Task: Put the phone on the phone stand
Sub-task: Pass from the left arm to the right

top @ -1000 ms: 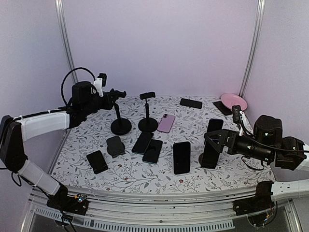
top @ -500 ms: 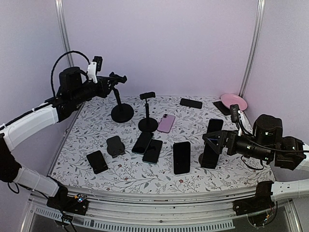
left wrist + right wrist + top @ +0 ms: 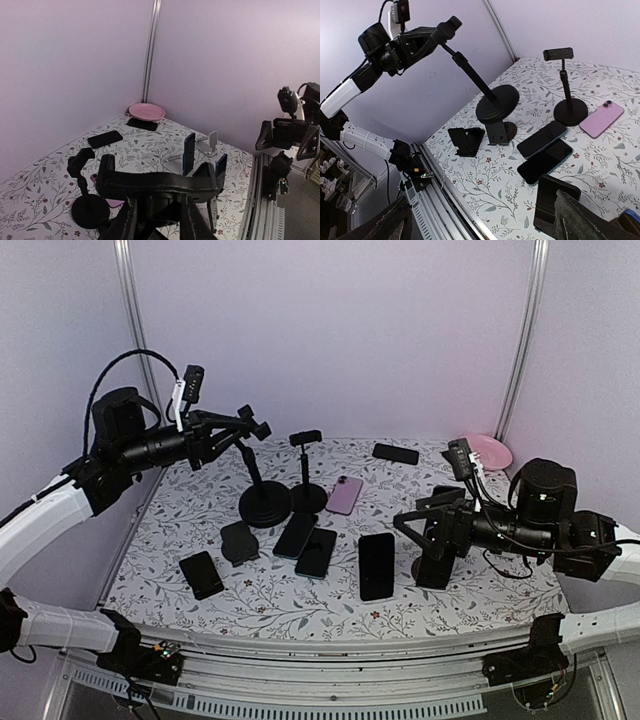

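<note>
Floral-print tabletop (image 3: 470, 605) strewn with flat dark phones (image 3: 376, 565): left hand (image 3: 243, 423) clamps tilted, round-based black phone stand (image 3: 265, 506); right hand (image 3: 412, 532) gapes wide, empty.

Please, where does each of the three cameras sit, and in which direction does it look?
Top: high behind the robot, looking down at the table; left arm and right arm show.
Left wrist: faces the far right corner and plate; its pincer shows, gripping the tilted stand.
Right wrist: low at right, faces left; its open fingers show.
Both wrist views share the upright stand.
</note>
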`<act>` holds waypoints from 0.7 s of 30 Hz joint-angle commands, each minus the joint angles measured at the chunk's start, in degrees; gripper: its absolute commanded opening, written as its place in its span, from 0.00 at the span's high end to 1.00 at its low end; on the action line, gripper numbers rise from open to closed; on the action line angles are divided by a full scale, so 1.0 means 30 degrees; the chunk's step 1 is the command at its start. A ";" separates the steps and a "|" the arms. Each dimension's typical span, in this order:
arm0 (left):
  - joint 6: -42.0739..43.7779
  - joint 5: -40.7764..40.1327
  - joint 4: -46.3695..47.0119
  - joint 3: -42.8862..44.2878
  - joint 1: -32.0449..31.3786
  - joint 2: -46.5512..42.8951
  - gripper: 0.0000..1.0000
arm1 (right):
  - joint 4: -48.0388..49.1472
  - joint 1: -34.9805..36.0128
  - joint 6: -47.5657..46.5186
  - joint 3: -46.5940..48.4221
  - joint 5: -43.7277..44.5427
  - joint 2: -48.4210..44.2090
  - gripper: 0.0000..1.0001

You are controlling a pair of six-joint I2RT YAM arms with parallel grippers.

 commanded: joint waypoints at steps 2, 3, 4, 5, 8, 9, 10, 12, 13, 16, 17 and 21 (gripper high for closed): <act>-0.0063 0.5684 0.2311 -0.1354 -0.0290 -0.1267 1.00 | 0.4018 -0.0043 -0.3314 0.2222 -0.3790 0.2507 0.01; -0.0123 0.6586 0.2532 -0.1602 -0.0292 -0.1346 1.00 | 0.4399 -0.0035 -0.3780 0.2622 -0.4530 0.3082 0.01; -0.0200 0.7522 0.2831 -0.1822 -0.0318 -0.1414 1.00 | 0.4864 -0.0041 -0.4132 0.2990 -0.5194 0.3582 0.01; -0.0331 0.8324 0.3161 -0.1982 -0.0348 -0.1467 1.00 | 0.5285 -0.0042 -0.4542 0.3329 -0.5918 0.4029 0.01; -0.0631 1.0257 0.4243 -0.2405 -0.0556 -0.1813 1.00 | 0.6209 -0.0070 -0.5527 0.4207 -0.7549 0.5144 0.05; -0.0825 1.0921 0.4604 -0.2505 -0.0637 -0.1905 1.00 | 0.6280 -0.0064 -0.5733 0.4470 -0.7978 0.5437 0.06; -0.1020 1.1502 0.4994 -0.2580 -0.0753 -0.1949 1.00 | 0.6311 -0.0085 -0.5998 0.4759 -0.8401 0.5700 0.07; -0.1119 1.2176 0.5218 -0.2572 -0.1121 -0.1922 1.00 | 0.6475 -0.0114 -0.6489 0.5338 -0.9184 0.6226 0.09; -0.1112 1.2388 0.5232 -0.2526 -0.1367 -0.1849 1.00 | 0.6555 -0.0128 -0.6645 0.5586 -0.9566 0.6626 0.12; -0.1189 1.2879 0.5286 -0.2359 -0.2071 -0.1460 1.00 | 0.6614 -0.0144 -0.7110 0.6540 -1.0616 0.7808 0.17; -0.1220 1.3146 0.5295 -0.2280 -0.2269 -0.1304 1.00 | 0.6573 -0.0124 -0.7249 0.6853 -1.0763 0.8227 0.17; -0.1347 1.3534 0.5606 -0.2214 -0.2741 -0.0837 1.00 | 0.6380 -0.0478 -0.7503 0.7998 -1.1309 0.9847 0.27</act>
